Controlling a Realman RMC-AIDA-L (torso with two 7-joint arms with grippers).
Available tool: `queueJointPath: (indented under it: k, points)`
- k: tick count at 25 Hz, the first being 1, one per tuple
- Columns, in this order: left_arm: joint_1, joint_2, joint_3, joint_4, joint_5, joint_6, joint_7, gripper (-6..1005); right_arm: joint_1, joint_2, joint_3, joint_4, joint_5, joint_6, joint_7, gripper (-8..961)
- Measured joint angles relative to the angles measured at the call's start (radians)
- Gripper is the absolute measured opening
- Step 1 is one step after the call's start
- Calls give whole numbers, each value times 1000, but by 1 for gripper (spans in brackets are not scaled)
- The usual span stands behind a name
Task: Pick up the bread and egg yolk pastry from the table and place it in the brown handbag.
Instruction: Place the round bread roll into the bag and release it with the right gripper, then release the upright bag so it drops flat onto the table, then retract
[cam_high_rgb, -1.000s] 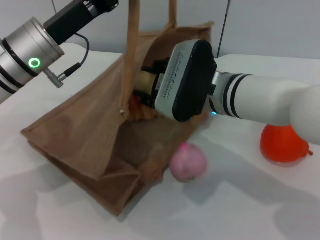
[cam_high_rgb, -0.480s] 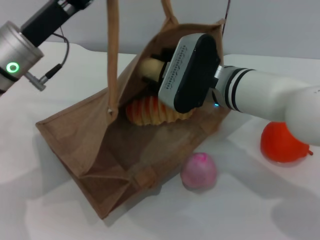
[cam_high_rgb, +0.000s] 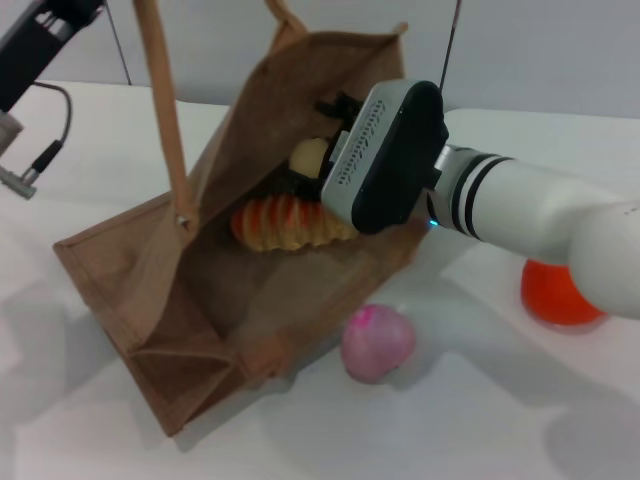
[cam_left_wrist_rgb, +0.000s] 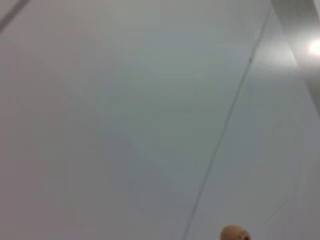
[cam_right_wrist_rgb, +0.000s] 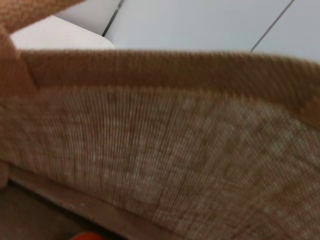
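The brown handbag (cam_high_rgb: 140, 270) lies tilted on the white table with its mouth open toward me. One loop handle (cam_high_rgb: 160, 90) is pulled straight up past the top edge. The bread (cam_high_rgb: 283, 225), orange and cream striped, lies inside the bag. My right gripper (cam_high_rgb: 318, 140) reaches into the bag's mouth and is opening at the pale egg yolk pastry (cam_high_rgb: 308, 157), just above the bread. The right wrist view shows the bag's woven inner wall (cam_right_wrist_rgb: 175, 140) up close. My left arm (cam_high_rgb: 35, 40) is at the top left; its gripper is out of view.
A pink ball (cam_high_rgb: 377, 343) lies on the table just in front of the bag's mouth. An orange-red fruit (cam_high_rgb: 555, 295) sits to the right, partly behind my right forearm. The left wrist view shows a pale wall and a small tan round thing at the bottom edge.
My left arm has moved to the left, pulling the handle along. The bag's mouth has opened wider and the bread inside now shows. My right gripper stays in the mouth with the pastry.
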Motion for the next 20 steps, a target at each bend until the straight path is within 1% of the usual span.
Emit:
queueJointPath:
  k: [1,4,8,11,13,16,17,20]
  points:
    - [6,0,-1,0,-6,2,2,245,-9,-1,-2,-14,7,0,2,763]
    - [25,0,-14,0,-21,8,19,247,-44,-5,-9,-66,15,-5,1,896]
    - [43,-2,-61,0,-25,12,49,248,-112,-11,-19,-151,8,-10,-18,895]
    - [53,-6,-85,-1,-26,34,74,250,-189,-20,-17,-234,-25,-5,-36,895]
    - [57,-7,-91,-3,-26,62,93,251,-242,-28,-10,-288,-57,-1,-40,895]
    - [59,-8,-92,-6,-26,92,111,252,-311,-49,0,-366,-99,12,-40,894]
    - [59,-9,-92,-9,-26,118,136,252,-324,-53,1,-377,-103,24,-40,894]
    - [60,-10,-91,-15,-22,137,187,254,-363,-65,1,-392,-107,93,-39,894]
